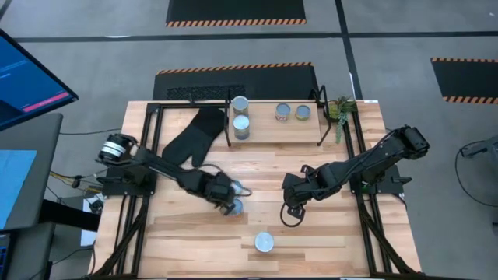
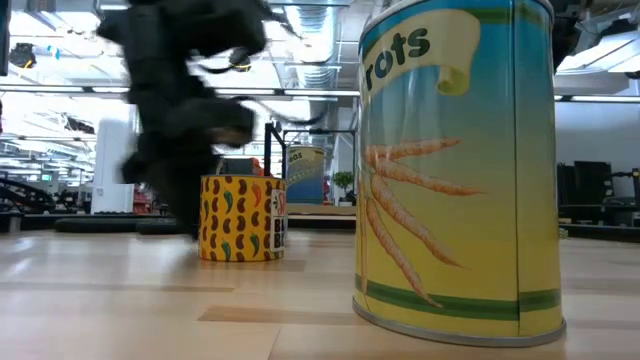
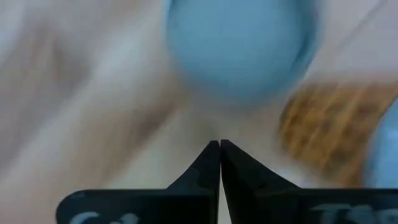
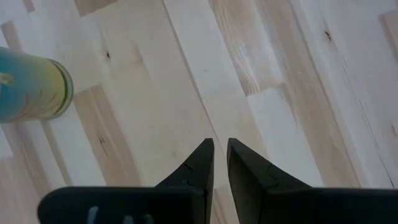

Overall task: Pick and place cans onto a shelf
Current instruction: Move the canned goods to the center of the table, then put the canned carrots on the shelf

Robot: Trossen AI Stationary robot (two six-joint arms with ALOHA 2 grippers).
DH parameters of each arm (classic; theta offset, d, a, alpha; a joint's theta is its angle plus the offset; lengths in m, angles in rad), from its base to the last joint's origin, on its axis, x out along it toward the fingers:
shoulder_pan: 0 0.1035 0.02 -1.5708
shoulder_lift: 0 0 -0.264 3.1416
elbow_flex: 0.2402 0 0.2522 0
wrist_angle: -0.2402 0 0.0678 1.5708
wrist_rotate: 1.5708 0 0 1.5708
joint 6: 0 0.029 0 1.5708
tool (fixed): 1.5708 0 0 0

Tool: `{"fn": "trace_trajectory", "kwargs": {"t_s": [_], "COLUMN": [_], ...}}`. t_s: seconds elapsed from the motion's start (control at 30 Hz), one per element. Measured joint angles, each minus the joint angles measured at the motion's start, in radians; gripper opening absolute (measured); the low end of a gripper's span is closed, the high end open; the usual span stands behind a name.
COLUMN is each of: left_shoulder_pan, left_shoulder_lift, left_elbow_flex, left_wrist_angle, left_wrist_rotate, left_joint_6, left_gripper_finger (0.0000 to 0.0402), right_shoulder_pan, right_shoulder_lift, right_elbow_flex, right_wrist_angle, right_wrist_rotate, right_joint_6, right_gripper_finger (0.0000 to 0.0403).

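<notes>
On the shelf point(image 1: 272, 131) at the table's far side stand several cans: two at its left end point(image 1: 240, 115) and two right of its middle point(image 1: 292, 112). A can with a yellow pepper label point(image 2: 240, 230) and a bluish top point(image 1: 233, 207) stands on the table left of the middle. My left gripper point(image 1: 224, 194) hangs shut just beside it, pointing steeply down, its tips point(image 3: 220, 144) short of the can top point(image 3: 239, 43). A carrot can point(image 1: 264, 243) stands near the front edge. My right gripper point(image 1: 289, 216) hovers right of the middle, its fingers point(image 4: 220, 146) slightly apart and holding nothing.
A black oven mitt point(image 1: 193, 138) lies left of the shelf, and a small green plant point(image 1: 340, 109) stands at the shelf's right end. The carrot can point(image 2: 460, 170) fills the low view's right half. Bare planks point(image 1: 327, 249) lie at the front right.
</notes>
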Motion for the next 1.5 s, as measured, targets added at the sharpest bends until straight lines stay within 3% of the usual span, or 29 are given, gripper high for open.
{"fn": "trace_trajectory", "kwargs": {"t_s": [0.17,0.27,0.5,0.6,0.77,0.87,1.0,1.27,1.37,1.5], "left_shoulder_pan": [0.095,0.140,0.134,0.094,-0.012,-0.078,-0.125,-0.065,-0.042,-0.046], "left_shoulder_lift": [0.096,0.122,0.115,0.115,0.115,0.115,0.118,0.193,0.190,0.162], "left_elbow_flex": [0.145,0.230,0.439,0.475,0.443,0.409,0.366,0.409,0.460,0.542], "left_wrist_angle": [0.002,-0.031,-0.438,-0.564,-0.576,-0.543,-0.379,-0.138,-0.128,-0.265], "left_wrist_rotate": [-0.127,-0.135,0.027,0.125,0.230,0.214,0.155,-0.094,-0.114,-0.054], "left_joint_6": [0.158,0.253,0.381,0.385,0.338,0.283,0.210,0.212,0.276,0.346], "left_gripper_finger": [0.0000,0.0000,0.0000,0.0000,0.0000,0.0000,0.0000,0.0000,0.0000,0.0000], "right_shoulder_pan": [0.000,0.000,0.015,0.025,0.055,0.075,0.094,0.099,0.099,0.104], "right_shoulder_lift": [0.000,0.000,0.000,0.000,0.000,0.000,0.000,0.000,0.000,-0.004], "right_elbow_flex": [0.000,0.000,0.000,0.000,0.000,0.000,0.000,0.000,0.000,0.000], "right_wrist_angle": [0.001,-0.001,-0.074,-0.128,-0.172,-0.175,-0.175,-0.174,-0.177,-0.179], "right_wrist_rotate": [-0.002,-0.007,-0.056,-0.058,-0.058,-0.058,-0.058,-0.057,-0.066,-0.090], "right_joint_6": [0.013,0.023,0.019,0.034,0.080,0.082,0.102,0.105,0.105,0.105], "right_gripper_finger": [0.0070,0.0070,0.0070,0.0070,0.0070,0.0070,0.0070,0.0070,0.0070,0.0070]}}
